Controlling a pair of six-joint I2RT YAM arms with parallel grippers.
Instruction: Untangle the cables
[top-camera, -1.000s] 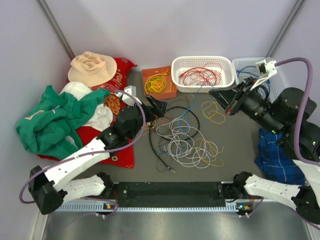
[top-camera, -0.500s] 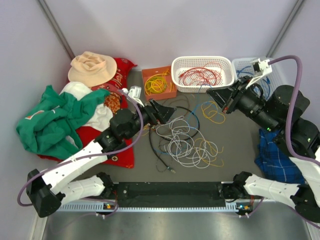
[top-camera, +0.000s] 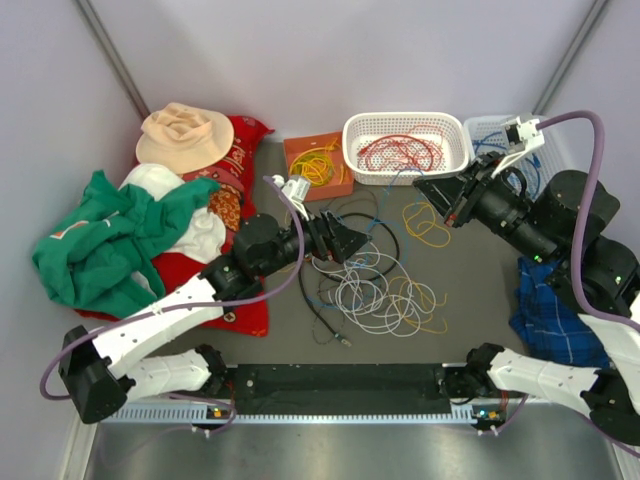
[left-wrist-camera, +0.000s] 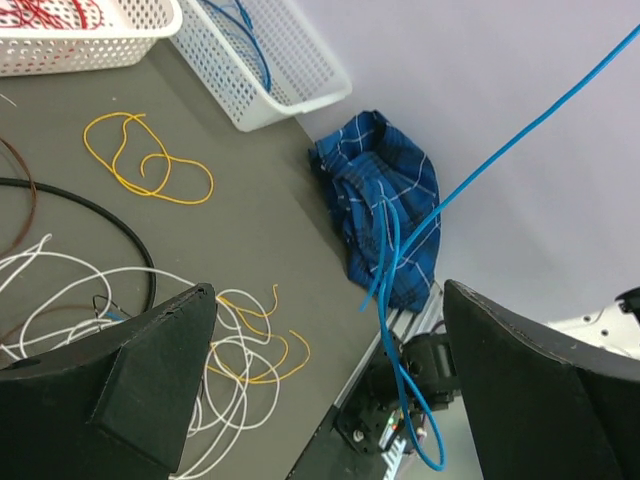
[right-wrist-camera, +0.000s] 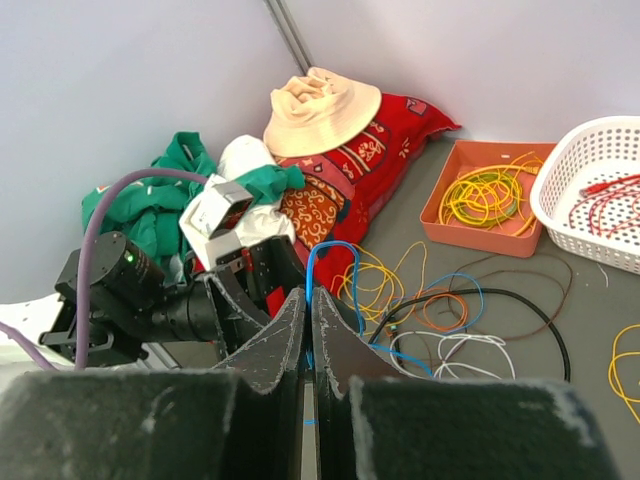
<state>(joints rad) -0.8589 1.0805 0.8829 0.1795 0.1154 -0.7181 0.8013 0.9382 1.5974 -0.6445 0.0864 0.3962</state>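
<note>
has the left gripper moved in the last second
Yes. The left gripper has moved right, away from the red cushion and toward the white cables.

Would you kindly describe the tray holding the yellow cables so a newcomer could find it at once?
At the back stands a large white perforated plastic basket holding red cables. Directly left of it lies a shallow orange square tray with a coil of yellow cables inside. It is the only solid-walled, coloured container there.
</note>
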